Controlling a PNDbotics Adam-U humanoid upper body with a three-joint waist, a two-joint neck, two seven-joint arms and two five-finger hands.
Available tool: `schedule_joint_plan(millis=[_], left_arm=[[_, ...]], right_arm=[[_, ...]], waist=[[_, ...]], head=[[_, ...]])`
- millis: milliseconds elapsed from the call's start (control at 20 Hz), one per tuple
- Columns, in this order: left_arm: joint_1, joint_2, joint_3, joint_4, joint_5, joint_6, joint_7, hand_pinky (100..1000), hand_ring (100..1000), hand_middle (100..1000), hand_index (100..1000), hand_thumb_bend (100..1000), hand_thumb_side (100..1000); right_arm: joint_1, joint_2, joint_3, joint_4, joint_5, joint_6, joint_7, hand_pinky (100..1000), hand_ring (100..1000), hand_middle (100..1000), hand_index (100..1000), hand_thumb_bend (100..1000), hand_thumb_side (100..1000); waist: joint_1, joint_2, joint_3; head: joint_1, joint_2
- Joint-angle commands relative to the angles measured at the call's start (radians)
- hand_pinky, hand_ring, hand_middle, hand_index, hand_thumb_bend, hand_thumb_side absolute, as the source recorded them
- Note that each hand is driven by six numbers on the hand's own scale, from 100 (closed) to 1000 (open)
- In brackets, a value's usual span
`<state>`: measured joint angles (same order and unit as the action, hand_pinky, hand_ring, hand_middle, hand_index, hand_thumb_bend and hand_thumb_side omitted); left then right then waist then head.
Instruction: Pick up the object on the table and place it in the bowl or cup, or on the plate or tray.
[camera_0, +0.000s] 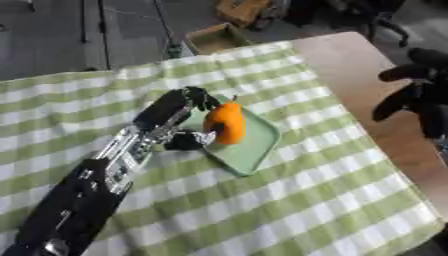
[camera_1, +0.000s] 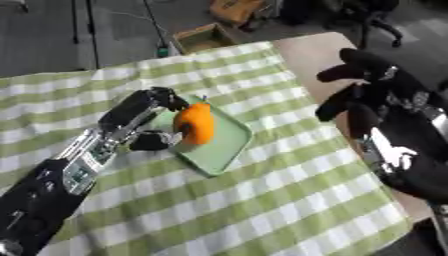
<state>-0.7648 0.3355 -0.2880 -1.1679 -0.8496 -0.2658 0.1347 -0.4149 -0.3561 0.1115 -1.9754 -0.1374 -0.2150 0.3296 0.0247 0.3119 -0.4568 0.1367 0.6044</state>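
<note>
Left hand (camera_0: 179, 117) clasps orange round fruit (camera_0: 227, 123) over green tray (camera_0: 258, 145); looks light, smooth, slippery; hold mid-body. Right hand (camera_1: 385, 95) idle, fingers relaxed.

The left robot hand (camera_0: 179, 122) curls its fingers and thumb around an orange, round fruit (camera_0: 227, 123), held upright over a pale green tray (camera_0: 259, 142) on a bench draped in a green-and-white checked cloth (camera_0: 297, 200). The right robot hand (camera_0: 418, 95) hangs open, well apart, above the bare bench (camera_0: 350, 60) edge.
</note>
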Motion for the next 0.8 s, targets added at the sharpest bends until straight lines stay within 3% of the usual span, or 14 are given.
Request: schedule_joint_plan(millis=[50, 150, 200, 250, 300, 350, 400, 450, 500, 600, 800], left_arm=[[-0.016, -0.002, 0.010, -0.005, -0.087, 0.026, 0.071, 759, 748, 770, 864, 727, 590], [-0.013, -0.003, 0.011, -0.008, -0.117, 0.035, 0.083, 780, 773, 794, 881, 732, 644], [-0.009, -0.004, 0.014, -0.011, -0.118, 0.037, 0.085, 797, 797, 815, 895, 711, 717], [-0.006, -0.005, 0.018, -0.014, -0.114, 0.037, 0.085, 797, 797, 815, 895, 711, 717], [-0.002, -0.003, 0.025, -0.018, -0.100, 0.038, 0.087, 796, 798, 817, 897, 645, 765], [0.002, -0.001, 0.029, -0.022, -0.085, 0.039, 0.088, 796, 798, 817, 897, 645, 765], [0.018, 0.004, 0.052, -0.029, -0.050, 0.050, 0.098, 790, 805, 825, 896, 519, 850], [0.038, 0.010, 0.077, -0.044, 0.006, 0.065, 0.111, 790, 805, 825, 896, 519, 850], [0.059, 0.012, 0.112, -0.063, 0.075, 0.088, 0.131, 747, 787, 806, 874, 403, 961], [0.119, 0.027, 0.188, -0.156, 0.276, 0.132, 0.202, 720, 778, 800, 864, 369, 1000], [0.270, 0.114, 0.318, -0.482, 0.596, 0.149, 0.331, 718, 777, 795, 849, 379, 975]], right_arm=[[-0.014, -0.010, -0.006, -0.025, -0.007, -0.003, -0.001, 596, 626, 792, 967, 100, 425], [-0.013, -0.010, -0.006, -0.025, -0.004, -0.003, -0.001, 596, 626, 792, 967, 100, 425], [-0.013, -0.009, -0.007, -0.025, -0.003, -0.003, -0.002, 596, 626, 792, 967, 100, 424], [-0.012, -0.009, -0.008, -0.025, -0.002, -0.003, -0.003, 596, 626, 792, 967, 100, 424], [-0.011, -0.009, -0.009, -0.025, -0.001, -0.003, -0.005, 596, 626, 792, 967, 100, 424], [-0.010, -0.009, -0.010, -0.025, 0.000, -0.002, -0.006, 596, 626, 792, 967, 100, 424], [-0.008, -0.011, -0.013, -0.025, 0.002, -0.002, -0.009, 596, 625, 792, 967, 100, 424], [-0.005, -0.012, -0.016, -0.025, 0.005, -0.002, -0.011, 596, 625, 792, 967, 100, 424], [-0.001, -0.014, -0.019, -0.025, 0.008, 0.000, -0.014, 593, 624, 791, 967, 100, 432], [0.010, -0.020, -0.026, -0.025, 0.018, 0.005, -0.021, 592, 623, 790, 968, 100, 441], [0.035, -0.033, -0.046, -0.025, 0.041, 0.022, -0.041, 588, 621, 789, 969, 100, 455]], waist=[[0.003, -0.221, -0.002], [0.003, -0.221, -0.001], [0.002, -0.221, 0.001], [0.001, -0.220, 0.002], [0.000, -0.220, 0.005], [-0.001, -0.220, 0.006], [-0.002, -0.220, 0.016], [-0.002, -0.220, 0.024], [-0.002, -0.219, 0.035], [0.001, -0.219, 0.058], [0.010, -0.222, 0.108]], head=[[-0.003, -0.012], [-0.004, -0.012], [-0.005, -0.013], [-0.005, -0.013], [-0.007, -0.014], [-0.008, -0.014], [-0.012, -0.015], [-0.015, -0.015], [-0.021, -0.015], [-0.032, -0.012], [-0.053, -0.004]])
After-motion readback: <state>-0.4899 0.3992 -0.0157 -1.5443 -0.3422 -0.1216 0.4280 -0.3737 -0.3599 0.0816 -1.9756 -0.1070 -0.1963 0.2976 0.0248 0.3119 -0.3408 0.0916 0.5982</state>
